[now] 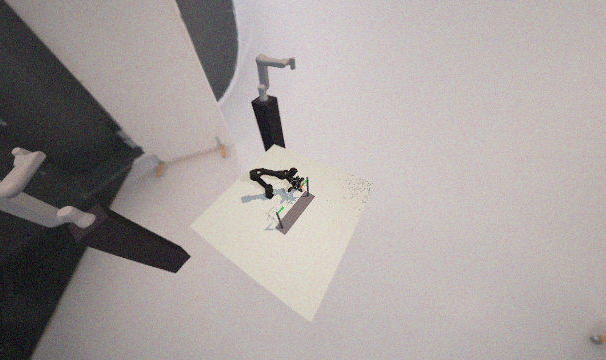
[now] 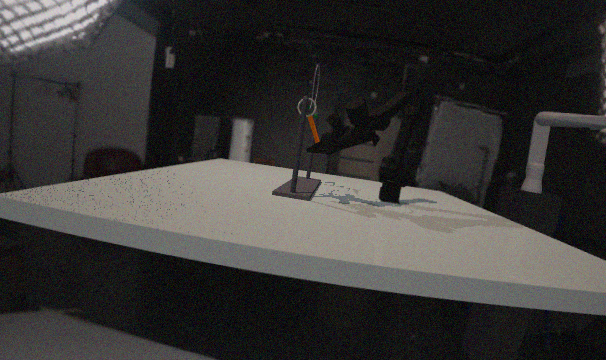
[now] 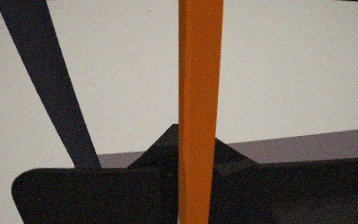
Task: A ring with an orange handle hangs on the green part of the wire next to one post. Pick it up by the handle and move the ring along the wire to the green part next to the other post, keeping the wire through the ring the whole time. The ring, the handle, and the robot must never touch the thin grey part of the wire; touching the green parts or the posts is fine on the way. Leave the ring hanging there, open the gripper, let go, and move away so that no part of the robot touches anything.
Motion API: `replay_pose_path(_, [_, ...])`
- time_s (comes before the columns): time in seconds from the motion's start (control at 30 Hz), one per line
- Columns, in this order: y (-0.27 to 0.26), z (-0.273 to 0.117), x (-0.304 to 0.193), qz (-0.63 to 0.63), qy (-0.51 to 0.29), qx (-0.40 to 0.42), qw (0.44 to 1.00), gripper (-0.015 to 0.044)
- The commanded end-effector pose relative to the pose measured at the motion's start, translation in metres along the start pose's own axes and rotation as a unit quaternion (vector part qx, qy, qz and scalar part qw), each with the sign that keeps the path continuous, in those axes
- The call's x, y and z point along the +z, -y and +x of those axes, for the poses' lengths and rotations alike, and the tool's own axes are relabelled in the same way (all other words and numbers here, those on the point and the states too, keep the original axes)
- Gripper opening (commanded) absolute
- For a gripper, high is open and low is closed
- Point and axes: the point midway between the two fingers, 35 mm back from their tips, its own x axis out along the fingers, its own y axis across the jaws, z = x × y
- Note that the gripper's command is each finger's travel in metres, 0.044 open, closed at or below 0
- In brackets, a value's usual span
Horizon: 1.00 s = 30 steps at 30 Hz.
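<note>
- Pale tabletop [image 1: 308, 280] [image 2: 233, 220] [image 3: 130, 75]: extends across the foreground of the exterior view, with dark speckles toward one corner.
- Base plate [image 1: 298, 214] [image 2: 303, 190] [image 3: 330, 147]: flat on the tabletop; carries one upright post at each end.
- Nearer post [image 1: 307, 186] [image 2: 297, 160] [image 3: 52, 85]: stands at the exterior-camera end of the plate. It appears to be the dark bar at left in the wrist view.
- Ring [image 2: 298, 107]: located at the upper end of the nearer post in the exterior view, overlapping it. Contact with the post or wire cannot be determined at this size.
- Orange handle [image 1: 301, 186] [image 2: 314, 129] [image 3: 199, 90]: extends down from the ring at a slight tilt toward the robot.
- Gripper [image 1: 300, 187] [image 2: 317, 146] [image 3: 183, 132]: clamped on the lower part of the orange handle, one finger on each side.
- Near green section [image 1: 305, 182] [image 2: 315, 116]: beside the nearer post, close to the ring.
- Grey wire [image 2: 318, 75]: rises above the posts in a narrow loop as viewed from the side.
- Other post [image 1: 279, 220] [image 2: 309, 165]: upright at the opposite end, with its green section [image 1: 280, 209] adjacent, well apart from the gripper.
- Black arm [image 1: 273, 173] [image 2: 407, 150]: mounted on the tabletop, bent toward the nearer post.
- Background: white cylinder [image 2: 241, 140] against a dark room.
</note>
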Motion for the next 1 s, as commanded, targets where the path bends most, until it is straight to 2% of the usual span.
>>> replay_pose_path(0.0, [-0.001,0.002,-0.004,0.001,0.002,-0.002,1.0,-0.015])
replay_pose_path(0.97, [-0.002,0.007,-0.015,0.001,0.002,-0.002,1.0,-0.015])
